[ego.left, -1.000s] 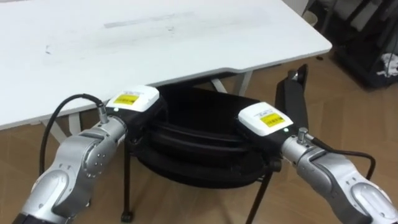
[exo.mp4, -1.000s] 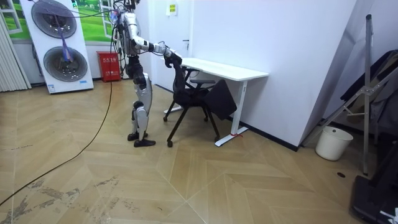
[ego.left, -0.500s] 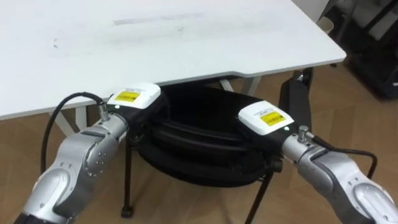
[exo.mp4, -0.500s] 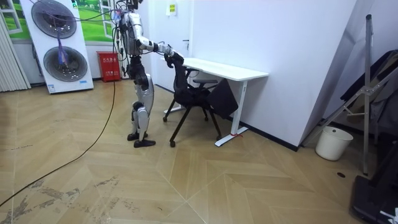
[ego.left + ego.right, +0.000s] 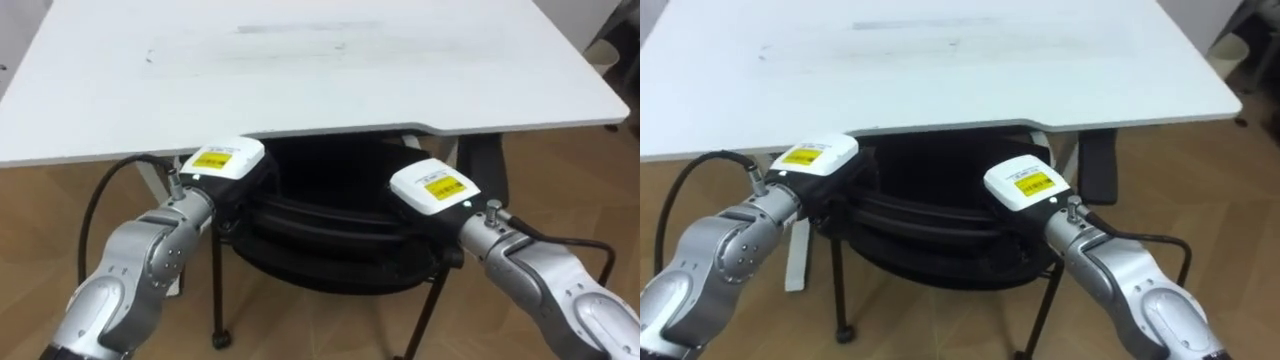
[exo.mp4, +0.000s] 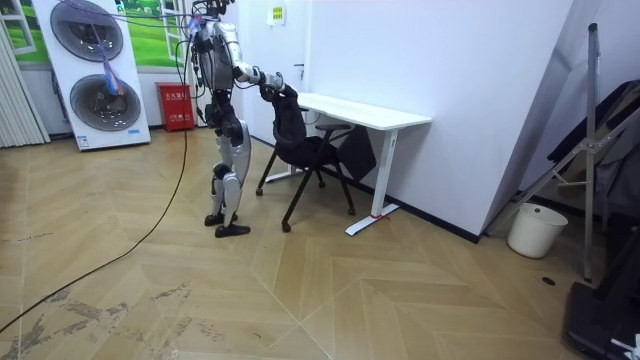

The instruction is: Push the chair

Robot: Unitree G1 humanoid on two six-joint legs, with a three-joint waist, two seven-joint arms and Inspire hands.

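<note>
chair [image 5: 330, 250] under white desk [image 5: 300, 70] | wood floor [image 5: 40, 230] | left hand [image 5: 225, 165], right hand [image 5: 432, 190] on chair (grip: cannot tell)

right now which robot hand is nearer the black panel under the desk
Right. The right robot hand sits on the chair back close beside the black panel; the left robot hand is at the back's other end, farther off.

Left hand [image 5: 822, 166], right hand [image 5: 1026, 192] on chair [image 5: 930, 228]; table [image 5: 940, 70] above.
</note>
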